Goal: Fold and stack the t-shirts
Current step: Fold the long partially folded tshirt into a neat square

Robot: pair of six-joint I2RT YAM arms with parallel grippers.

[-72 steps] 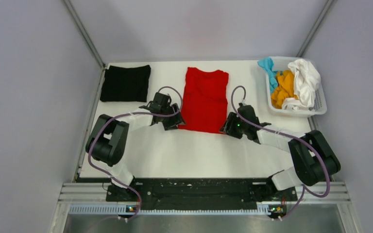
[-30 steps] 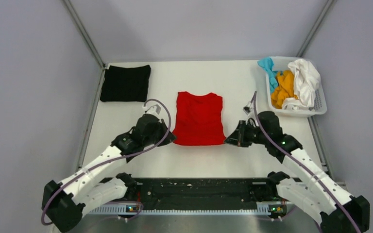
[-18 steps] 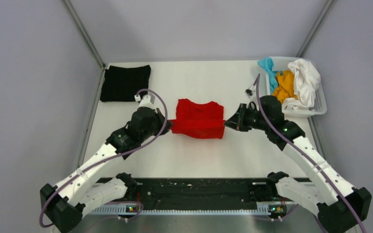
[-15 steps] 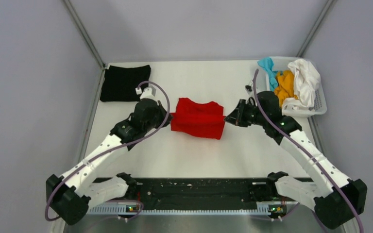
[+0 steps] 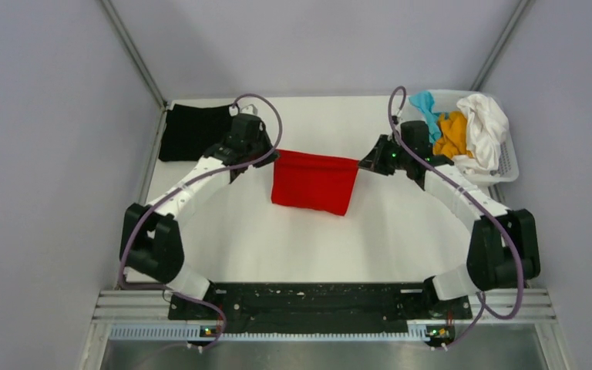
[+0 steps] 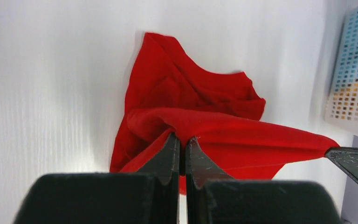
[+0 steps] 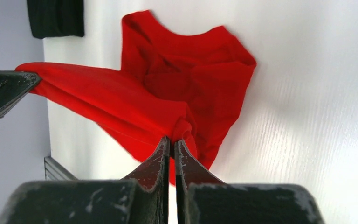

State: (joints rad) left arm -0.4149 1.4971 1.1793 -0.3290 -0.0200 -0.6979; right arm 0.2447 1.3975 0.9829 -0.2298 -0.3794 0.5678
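A bright red t-shirt (image 5: 312,181) hangs stretched between my two grippers above the middle of the white table, its lower part draping down toward the near side. My left gripper (image 5: 272,157) is shut on its left corner, and the pinch shows in the left wrist view (image 6: 182,140) with red cloth (image 6: 223,135) spreading rightward. My right gripper (image 5: 362,162) is shut on the right corner, its closed tips (image 7: 172,141) buried in red cloth (image 7: 135,102). A folded black t-shirt (image 5: 189,132) lies at the far left. White (image 5: 484,127), orange (image 5: 451,139) and teal (image 5: 424,104) t-shirts fill the basket.
The white slotted basket (image 5: 509,173) stands at the far right corner, close behind my right arm. Grey walls enclose the table on three sides. The black rail with the arm bases (image 5: 308,301) runs along the near edge.
Both grippers carried the shirt's near hem up and toward the far side, folding the red shirt over itself. Both arms now reach farther back.
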